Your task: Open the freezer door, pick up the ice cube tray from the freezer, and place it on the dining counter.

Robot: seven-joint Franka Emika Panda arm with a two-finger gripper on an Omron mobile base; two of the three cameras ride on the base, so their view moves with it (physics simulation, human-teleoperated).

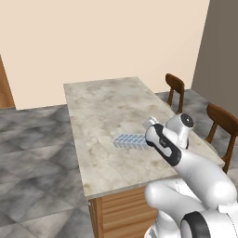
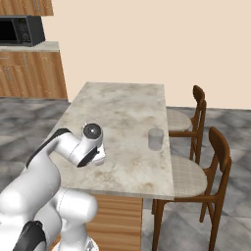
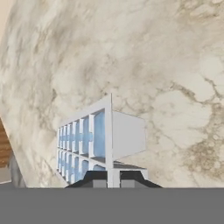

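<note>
The ice cube tray point(image 1: 129, 140), white-rimmed with pale blue cells, sits low over the near half of the dining counter point(image 1: 102, 107). Whether it touches the marbled top I cannot tell. My gripper point(image 1: 146, 139) is at the tray's right end. In the hand view the gripper point(image 3: 109, 180) is shut on the white rim of the ice cube tray point(image 3: 87, 140), with the stone top of the dining counter point(image 3: 166, 65) behind it. In the right base view my wrist covers the tray above the dining counter point(image 2: 122, 108). The freezer and the freezer door are out of view.
A clear glass point(image 2: 155, 138) stands on the counter near its right edge. Two brown wooden chairs point(image 2: 196, 171) point(image 2: 188, 120) stand along that side. A wooden cabinet run with a black microwave point(image 2: 19, 30) lines the far left wall. Grey tiled floor point(image 1: 37, 153) lies left of the island.
</note>
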